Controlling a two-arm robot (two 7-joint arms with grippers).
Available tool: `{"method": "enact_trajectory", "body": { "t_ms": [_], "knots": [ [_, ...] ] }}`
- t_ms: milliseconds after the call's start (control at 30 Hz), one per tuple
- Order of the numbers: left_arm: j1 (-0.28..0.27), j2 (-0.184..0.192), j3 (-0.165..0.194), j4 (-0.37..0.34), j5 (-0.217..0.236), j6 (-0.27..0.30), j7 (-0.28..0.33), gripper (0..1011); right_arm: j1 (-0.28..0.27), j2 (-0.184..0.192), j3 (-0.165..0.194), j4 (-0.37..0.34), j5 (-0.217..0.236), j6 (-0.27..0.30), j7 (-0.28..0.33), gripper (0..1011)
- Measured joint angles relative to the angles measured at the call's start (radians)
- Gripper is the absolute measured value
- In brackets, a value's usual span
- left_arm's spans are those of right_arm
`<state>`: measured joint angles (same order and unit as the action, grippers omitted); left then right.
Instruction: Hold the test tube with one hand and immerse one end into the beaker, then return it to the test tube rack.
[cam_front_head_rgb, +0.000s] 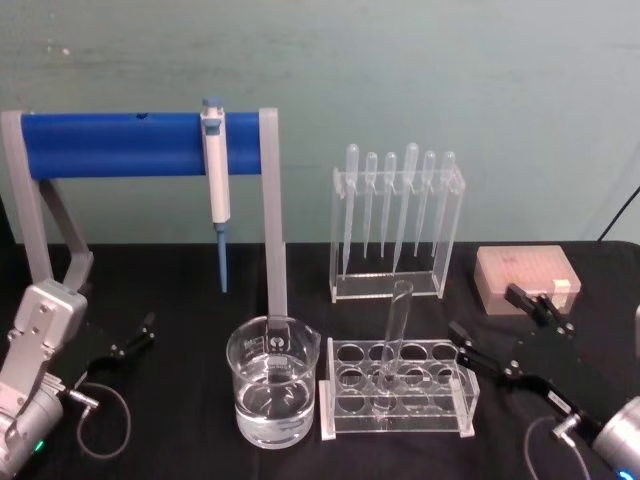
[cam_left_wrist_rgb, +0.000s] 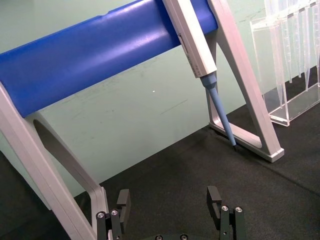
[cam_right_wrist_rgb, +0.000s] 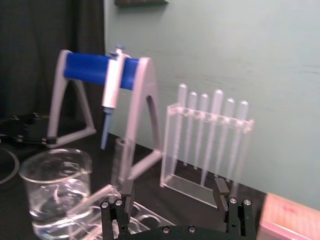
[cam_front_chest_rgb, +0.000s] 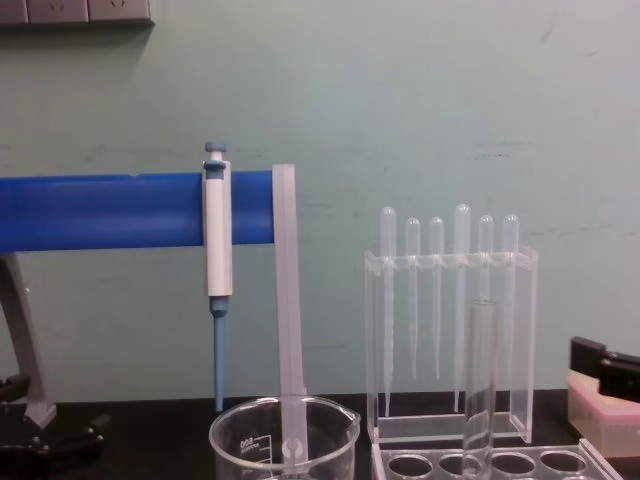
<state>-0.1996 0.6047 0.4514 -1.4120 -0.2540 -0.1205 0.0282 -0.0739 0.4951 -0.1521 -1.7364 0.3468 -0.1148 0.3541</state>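
Observation:
The test tube (cam_front_head_rgb: 398, 335) is a long clear glass tube that stands upright, leaning slightly, in a clear rack (cam_front_head_rgb: 400, 392) at the table's front centre. It also appears in the chest view, test tube (cam_front_chest_rgb: 478, 385), and in the right wrist view, test tube (cam_right_wrist_rgb: 120, 164). The beaker (cam_front_head_rgb: 272, 385), wide, with white markings and partly filled with clear liquid, stands just left of the rack. My right gripper (cam_front_head_rgb: 483, 310) is open a little to the right of the rack and holds nothing; its fingers (cam_right_wrist_rgb: 128, 192) point toward the tube. My left gripper (cam_front_head_rgb: 118, 322) rests open at the far left with nothing between its fingers (cam_left_wrist_rgb: 123, 200).
A stand with a blue bar (cam_front_head_rgb: 140, 143) holds a white and blue pipettor (cam_front_head_rgb: 216, 180) behind the beaker. A clear holder of plastic pipettes (cam_front_head_rgb: 398, 225) stands behind the rack. A pink tip box (cam_front_head_rgb: 525, 275) sits at the right, behind my right gripper.

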Motion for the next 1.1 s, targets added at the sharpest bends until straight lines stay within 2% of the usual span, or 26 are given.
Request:
{"method": "enact_trajectory", "body": {
  "t_ms": [233, 333, 400, 600, 933, 1100],
  "knots": [
    [0.0, 0.0, 0.0, 0.0, 0.0, 0.0, 0.0, 1000, 0.01, -0.013, 0.015, 0.039, -0.009, 0.011, -0.002, 1003],
    [0.0, 0.0, 0.0, 0.0, 0.0, 0.0, 0.0, 1000, 0.02, -0.026, 0.004, 0.052, -0.022, 0.008, 0.0, 1003],
    [0.0, 0.0, 0.0, 0.0, 0.0, 0.0, 0.0, 1000, 0.033, -0.041, -0.008, 0.071, -0.041, 0.001, -0.004, 1003],
    [0.0, 0.0, 0.0, 0.0, 0.0, 0.0, 0.0, 1000, 0.065, -0.077, -0.016, 0.131, -0.078, -0.021, -0.028, 1003],
    [0.0, 0.0, 0.0, 0.0, 0.0, 0.0, 0.0, 1000, 0.119, -0.123, -0.001, 0.226, -0.145, -0.055, -0.071, 1003],
    [0.0, 0.0, 0.0, 0.0, 0.0, 0.0, 0.0, 1000, 0.14, -0.145, 0.01, 0.265, -0.205, -0.071, -0.115, 1003]
  ]
}}
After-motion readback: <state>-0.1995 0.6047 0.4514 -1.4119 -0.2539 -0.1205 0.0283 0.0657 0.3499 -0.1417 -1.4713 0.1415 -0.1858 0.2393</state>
